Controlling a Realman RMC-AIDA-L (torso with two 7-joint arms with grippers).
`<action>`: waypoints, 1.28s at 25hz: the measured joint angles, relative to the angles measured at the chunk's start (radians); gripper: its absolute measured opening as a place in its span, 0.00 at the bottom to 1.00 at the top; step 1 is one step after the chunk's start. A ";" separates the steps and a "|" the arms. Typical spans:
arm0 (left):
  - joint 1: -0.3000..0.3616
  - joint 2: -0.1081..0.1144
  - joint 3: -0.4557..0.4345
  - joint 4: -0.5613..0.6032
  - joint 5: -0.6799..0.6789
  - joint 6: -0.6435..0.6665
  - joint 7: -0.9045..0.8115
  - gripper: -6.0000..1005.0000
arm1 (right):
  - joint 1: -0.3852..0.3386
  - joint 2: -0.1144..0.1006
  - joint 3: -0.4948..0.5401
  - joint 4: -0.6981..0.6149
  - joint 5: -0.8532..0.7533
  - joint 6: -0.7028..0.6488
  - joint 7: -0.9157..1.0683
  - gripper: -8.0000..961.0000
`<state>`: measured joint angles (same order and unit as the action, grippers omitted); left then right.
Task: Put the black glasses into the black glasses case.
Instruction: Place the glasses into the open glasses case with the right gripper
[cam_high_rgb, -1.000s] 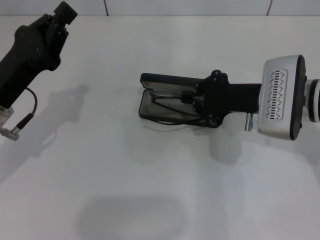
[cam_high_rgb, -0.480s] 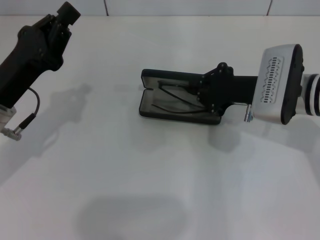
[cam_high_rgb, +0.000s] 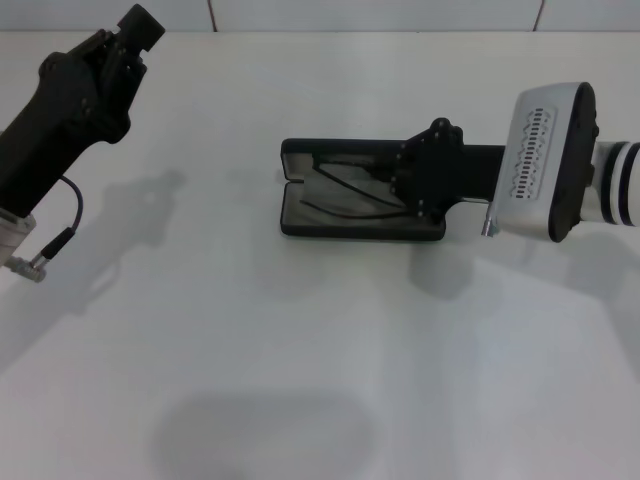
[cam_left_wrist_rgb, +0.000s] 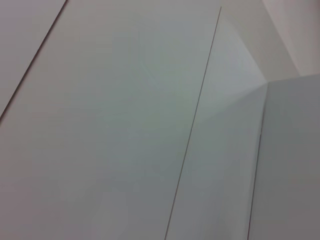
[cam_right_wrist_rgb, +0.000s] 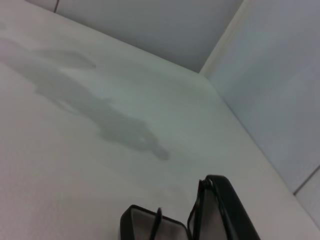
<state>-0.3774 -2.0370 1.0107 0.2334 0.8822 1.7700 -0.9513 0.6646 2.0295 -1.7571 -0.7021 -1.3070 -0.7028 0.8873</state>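
no text, label, brand or number can be read anywhere — not on any surface.

Surface: plain white table (cam_high_rgb: 300, 380), soft shadows across it.
Backdrop: pale panelled wall (cam_left_wrist_rgb: 125, 100) with thin seams.

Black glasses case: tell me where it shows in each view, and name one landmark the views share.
Head view: the black glasses case lies open at the centre of the white table, its right end hidden under the right gripper.
Left wrist view: not in it; only pale panels show.
Right wrist view: at the bottom edge, cut off, its raised lid upright.
Shared landmark: the case's raised lid, in the head and right wrist views.
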 joint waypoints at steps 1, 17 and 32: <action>0.000 0.000 0.000 0.000 0.000 0.000 0.000 0.04 | 0.000 0.000 -0.002 -0.003 0.004 0.005 0.000 0.12; 0.000 -0.001 0.005 -0.001 0.000 0.003 0.003 0.04 | 0.036 0.000 -0.002 0.004 0.030 0.023 0.007 0.13; -0.001 -0.002 0.005 -0.003 0.003 0.002 0.001 0.04 | 0.031 -0.005 0.039 0.000 0.056 -0.069 0.039 0.38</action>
<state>-0.3786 -2.0387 1.0155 0.2303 0.8851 1.7716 -0.9508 0.6955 2.0247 -1.7178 -0.7024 -1.2505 -0.7714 0.9262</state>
